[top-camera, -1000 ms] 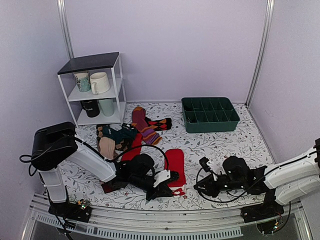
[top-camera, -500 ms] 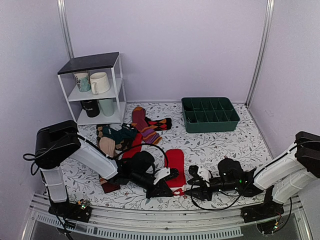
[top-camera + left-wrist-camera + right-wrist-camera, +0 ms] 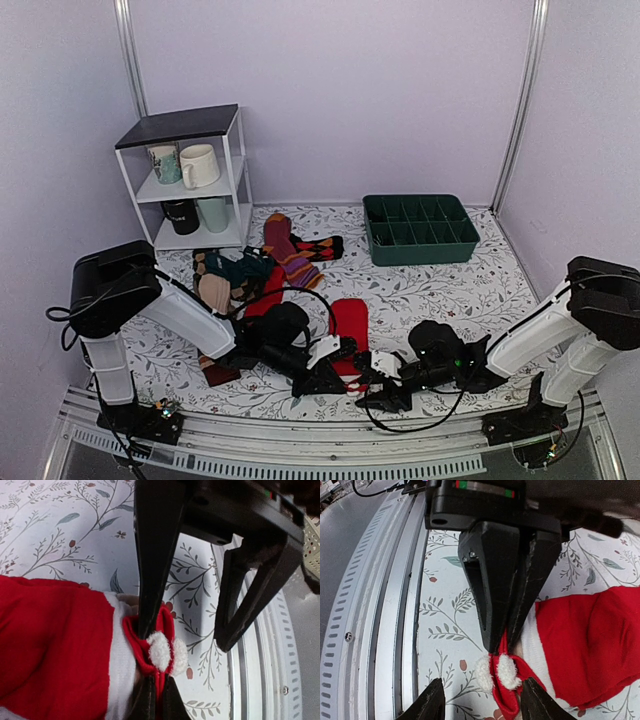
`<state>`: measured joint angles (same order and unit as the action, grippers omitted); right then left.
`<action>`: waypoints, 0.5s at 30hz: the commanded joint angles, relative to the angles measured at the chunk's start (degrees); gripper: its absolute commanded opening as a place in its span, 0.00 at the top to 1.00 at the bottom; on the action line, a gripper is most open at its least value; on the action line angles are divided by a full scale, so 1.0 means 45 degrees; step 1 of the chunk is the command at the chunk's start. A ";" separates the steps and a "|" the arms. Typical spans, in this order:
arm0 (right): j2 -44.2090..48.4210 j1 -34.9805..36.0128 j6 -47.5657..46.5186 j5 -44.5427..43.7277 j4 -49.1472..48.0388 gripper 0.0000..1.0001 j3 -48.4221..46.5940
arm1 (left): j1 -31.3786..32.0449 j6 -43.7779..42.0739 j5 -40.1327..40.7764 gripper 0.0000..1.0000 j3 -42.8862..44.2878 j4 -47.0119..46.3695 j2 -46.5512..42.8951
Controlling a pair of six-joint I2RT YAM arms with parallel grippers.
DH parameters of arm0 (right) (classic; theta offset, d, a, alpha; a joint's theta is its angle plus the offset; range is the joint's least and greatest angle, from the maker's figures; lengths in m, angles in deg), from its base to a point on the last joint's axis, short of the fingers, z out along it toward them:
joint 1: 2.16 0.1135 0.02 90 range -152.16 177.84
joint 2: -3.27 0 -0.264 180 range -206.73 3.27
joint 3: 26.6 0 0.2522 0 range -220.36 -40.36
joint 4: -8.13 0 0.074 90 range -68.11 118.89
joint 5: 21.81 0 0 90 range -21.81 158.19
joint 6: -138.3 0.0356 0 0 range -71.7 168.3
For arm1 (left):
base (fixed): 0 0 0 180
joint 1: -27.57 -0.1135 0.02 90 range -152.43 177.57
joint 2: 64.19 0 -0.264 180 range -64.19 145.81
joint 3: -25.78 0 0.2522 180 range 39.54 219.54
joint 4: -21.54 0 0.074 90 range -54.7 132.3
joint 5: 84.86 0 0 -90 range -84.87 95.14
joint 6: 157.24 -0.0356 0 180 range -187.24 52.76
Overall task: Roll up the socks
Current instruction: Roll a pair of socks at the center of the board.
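- Left end effector point(image 3: 501, 641) is pressed together, pinching the red socks point(image 3: 590, 640) by their cuff point(image 3: 530, 645) near the tabletop's point(image 3: 445, 610) front edge.
- Right end effector point(image 3: 481, 700) hangs spread, flanking that cuff's tip.
- Soft, light, floppy knit: I'd grip the bunched cuff.

Shows the socks point(image 3: 351, 322), bright red, flat on a floral table point(image 3: 450, 290). Left gripper point(image 3: 338, 370) and right gripper point(image 3: 376, 386) meeting at their near end. Behind, a green tray point(image 3: 418, 230) and white shelf point(image 3: 180, 126).
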<state>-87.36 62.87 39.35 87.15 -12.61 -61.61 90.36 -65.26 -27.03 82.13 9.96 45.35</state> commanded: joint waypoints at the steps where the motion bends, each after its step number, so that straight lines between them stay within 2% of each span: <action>1: -0.1012 0.0252 -0.0237 -0.0189 0.1143 0.48 -0.0747 | -0.0055 0.0040 0.0098 1.00 -0.0352 0.1680 0.0575; 6: -0.1178 0.0316 0.0083 -0.0903 0.1364 0.55 -0.0873 | -0.0050 0.0039 0.0043 1.00 -0.0438 0.1534 0.0567; 7: -0.1138 0.0321 0.0247 -0.1002 0.1449 0.60 -0.0859 | -0.0054 0.0030 0.0038 1.00 -0.0452 0.1526 0.0569; 10: -0.1137 0.0332 0.0942 -0.1263 0.1783 0.88 -0.0895 | -0.0063 -0.0008 0.0135 1.00 -0.0539 0.1393 0.0534; 14: -0.1278 0.0316 0.2292 -0.1234 0.2313 0.97 -0.0968 | -0.0049 -0.0159 0.0877 0.99 -0.0803 0.1031 -0.0295; 15: -0.1295 0.0311 0.2752 -0.1173 0.2359 0.99 -0.0915 | -0.0032 -0.0246 0.1349 0.95 -0.0977 0.0845 -0.0664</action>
<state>-91.01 64.10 42.89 83.09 -8.65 -65.74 89.99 -64.14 -26.90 81.21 9.43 44.93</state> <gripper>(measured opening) 0.036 0.009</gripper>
